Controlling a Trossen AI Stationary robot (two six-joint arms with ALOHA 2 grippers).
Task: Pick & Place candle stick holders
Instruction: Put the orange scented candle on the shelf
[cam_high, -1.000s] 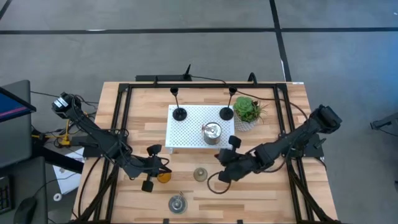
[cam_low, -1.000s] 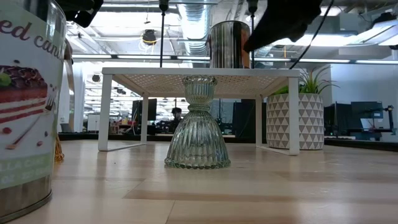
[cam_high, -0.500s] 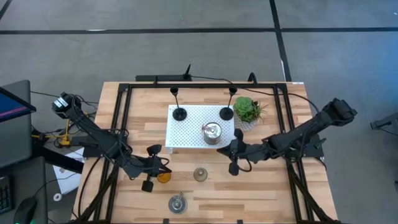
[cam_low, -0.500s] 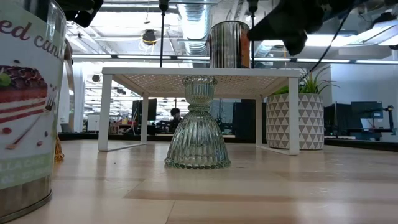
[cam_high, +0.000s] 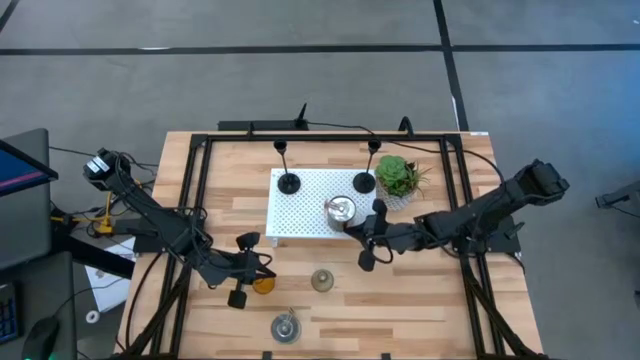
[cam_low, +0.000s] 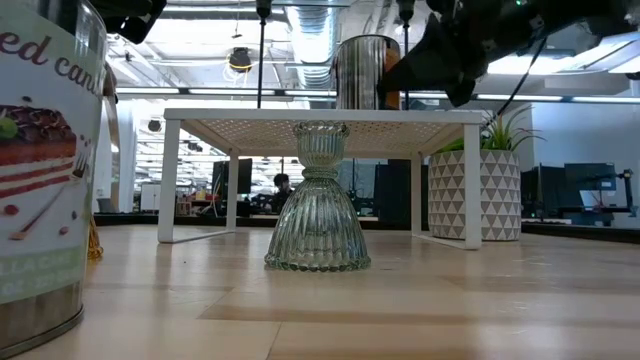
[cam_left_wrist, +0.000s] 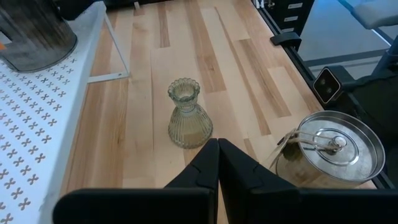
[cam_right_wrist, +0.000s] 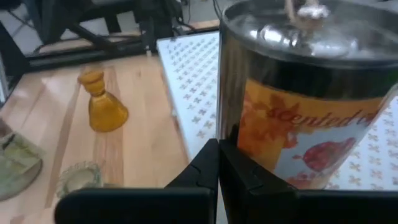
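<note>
Nearest the front edge of the tabletop (cam_high: 420, 310) stands a squat silver tin (cam_high: 286, 326) with a lidded top, upright and untouched. Just behind it are the ribbed grey-green glass holder (cam_high: 322, 280) and, to its left, the amber glass holder (cam_high: 263, 285), both upright, bell-shaped at the base with a narrow neck and flared cup. The left gripper (cam_high: 262, 266) hovers close beside the amber holder with its fingers pressed together and nothing between them; its wrist view looks past the closed tips to the grey-green holder and the silver tin. Farther back, on the white perforated tray (cam_high: 290, 215), stands a second silver tin (cam_high: 342, 212), upright, its long axis vertical; its printed orange label shows in the right half of the right wrist view. The right gripper (cam_high: 364, 229) is level with this tin and right at its side, on the side toward the right arm, fingers closed and holding nothing; whether the tips touch the tin cannot be told. Judged from this, the right arm is by far the nearer to that tin, and any grasp of it would need the fingers to part first. At the back of the tray stand the two black holders (cam_high: 288, 182) with thin stems and round bases, with a green potted plant (cam_high: 398, 180) beside the right one.
</note>
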